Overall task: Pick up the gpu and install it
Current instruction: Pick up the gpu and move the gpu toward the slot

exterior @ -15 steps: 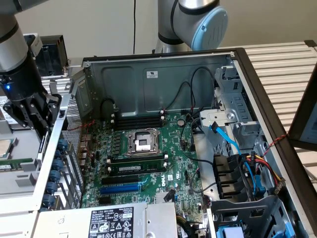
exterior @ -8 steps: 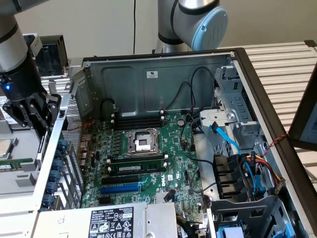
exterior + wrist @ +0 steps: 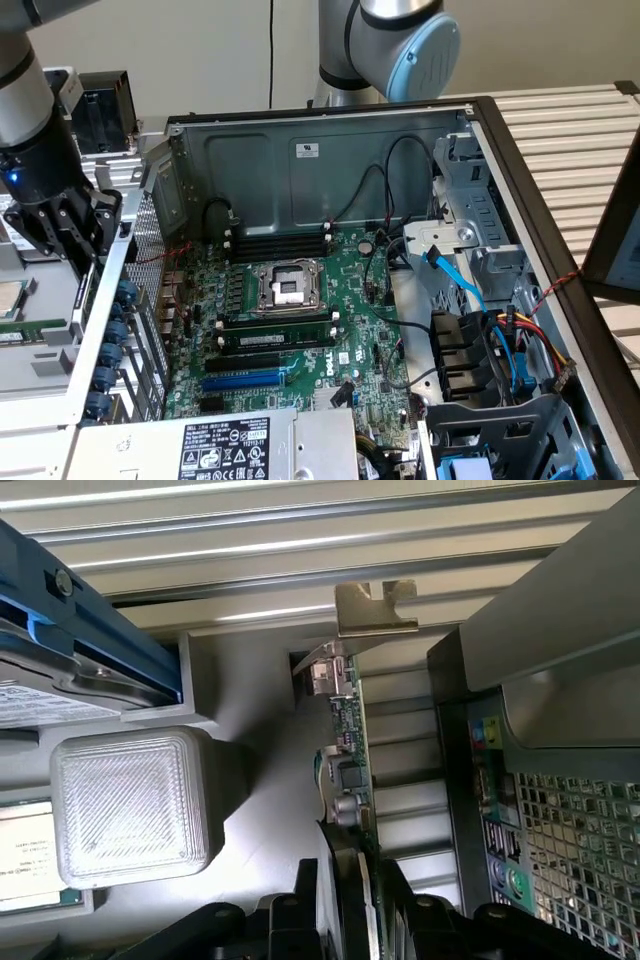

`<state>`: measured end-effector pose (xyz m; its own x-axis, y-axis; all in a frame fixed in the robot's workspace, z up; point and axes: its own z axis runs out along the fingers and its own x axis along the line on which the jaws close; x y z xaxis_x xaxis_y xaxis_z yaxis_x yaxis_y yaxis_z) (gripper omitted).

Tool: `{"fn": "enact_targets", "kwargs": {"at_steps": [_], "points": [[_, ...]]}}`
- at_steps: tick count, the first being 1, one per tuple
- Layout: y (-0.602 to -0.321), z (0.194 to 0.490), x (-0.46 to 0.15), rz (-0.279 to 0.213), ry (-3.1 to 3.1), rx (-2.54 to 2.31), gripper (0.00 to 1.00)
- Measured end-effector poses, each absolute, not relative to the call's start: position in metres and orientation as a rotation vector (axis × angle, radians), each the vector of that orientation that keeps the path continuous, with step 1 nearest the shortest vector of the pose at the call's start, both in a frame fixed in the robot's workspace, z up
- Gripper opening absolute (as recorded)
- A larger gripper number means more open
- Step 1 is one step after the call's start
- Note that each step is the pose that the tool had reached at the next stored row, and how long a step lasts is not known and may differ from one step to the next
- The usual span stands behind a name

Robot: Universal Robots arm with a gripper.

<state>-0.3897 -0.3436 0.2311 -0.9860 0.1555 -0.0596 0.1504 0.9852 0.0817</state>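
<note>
The gpu (image 3: 346, 742) appears edge-on in the wrist view: a thin green circuit board with small components, and a metal bracket (image 3: 375, 608) at its far end. My gripper (image 3: 350, 912) is shut on its near end, with a black finger on each side. The card hangs just outside the computer case, beside the rear port panel (image 3: 497, 825). In the exterior view my gripper (image 3: 65, 235) is at the exterior view's left, outside the case's perforated wall (image 3: 150, 260) and above the table. Inside the case, the motherboard's blue expansion slot (image 3: 245, 380) lies open.
The open case holds the CPU socket (image 3: 285, 285), memory sticks (image 3: 272, 325), loose cables (image 3: 490, 320) and a power supply (image 3: 250, 445). A black finned block (image 3: 100, 110) stands behind my arm. A white ribbed block (image 3: 130, 805) and a blue-edged part (image 3: 95, 630) lie beside the card.
</note>
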Motion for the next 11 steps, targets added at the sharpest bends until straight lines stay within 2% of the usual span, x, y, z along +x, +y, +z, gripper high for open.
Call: {"fn": "enact_targets", "kwargs": {"at_steps": [4,11], "points": [[-0.3472,0.2307,-0.3899,0.155,3.064,0.237,0.37],[-0.3518,0.2291,-0.3899,0.159,3.065,0.235,0.37]]}}
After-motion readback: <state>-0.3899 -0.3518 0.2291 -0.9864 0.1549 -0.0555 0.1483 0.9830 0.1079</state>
